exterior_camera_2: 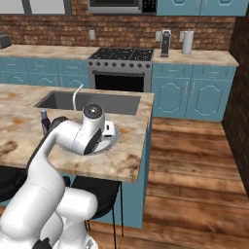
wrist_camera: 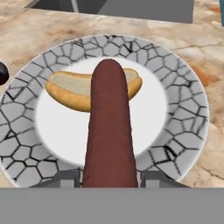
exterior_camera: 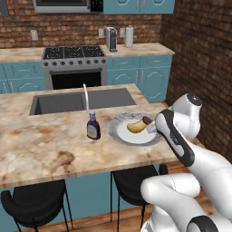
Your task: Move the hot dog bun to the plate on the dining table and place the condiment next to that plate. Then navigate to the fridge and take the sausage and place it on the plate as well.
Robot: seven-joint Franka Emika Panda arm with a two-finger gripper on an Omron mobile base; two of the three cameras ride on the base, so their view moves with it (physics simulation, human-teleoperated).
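Gripper (wrist_camera: 109,177) closed on the sausage (wrist_camera: 108,131), one finger either side of its near end, the sausage sticking out forward over the plate (wrist_camera: 183,100). The plate sits on the dining table (exterior_camera: 45,145), just off the sink's (exterior_camera: 59,103) near right corner. Hot dog bun (wrist_camera: 72,89) lies on the plate's white centre, split side up; sausage tip overlaps it in the hand view, contact unclear, probably above it. Condiment bottle (exterior_camera: 93,126) stands upright just left of the plate, apart from its rim. Faucet (exterior_camera: 85,96) rises behind the bottle at the sink edge.
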